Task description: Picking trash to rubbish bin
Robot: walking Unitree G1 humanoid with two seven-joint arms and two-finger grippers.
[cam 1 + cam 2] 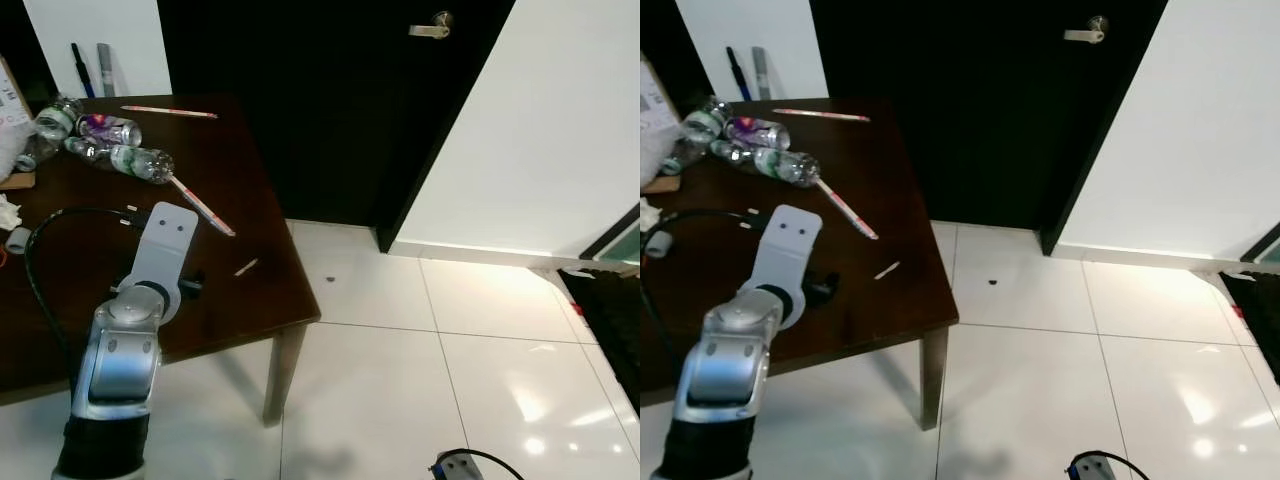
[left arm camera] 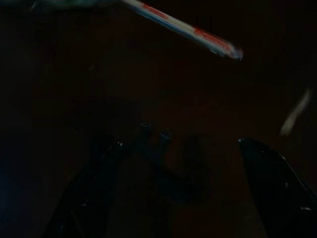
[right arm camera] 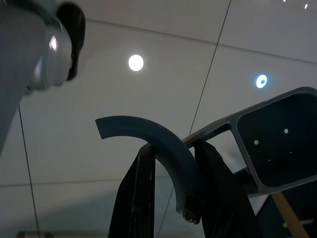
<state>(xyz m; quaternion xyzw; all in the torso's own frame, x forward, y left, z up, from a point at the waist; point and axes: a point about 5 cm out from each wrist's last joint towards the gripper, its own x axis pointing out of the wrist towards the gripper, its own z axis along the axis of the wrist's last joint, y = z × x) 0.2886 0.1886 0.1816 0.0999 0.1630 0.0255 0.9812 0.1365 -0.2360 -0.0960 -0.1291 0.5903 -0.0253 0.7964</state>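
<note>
Hovering over table [image 1: 230,200] — left gripper [image 2: 183,193] wide open, empty.

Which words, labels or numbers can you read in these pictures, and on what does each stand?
None can be read.
Box: dark print, too small.
Bottles: labels blurred.
Can: purple print, illegible.
Striped stick: red marks, no letters legible.
</note>
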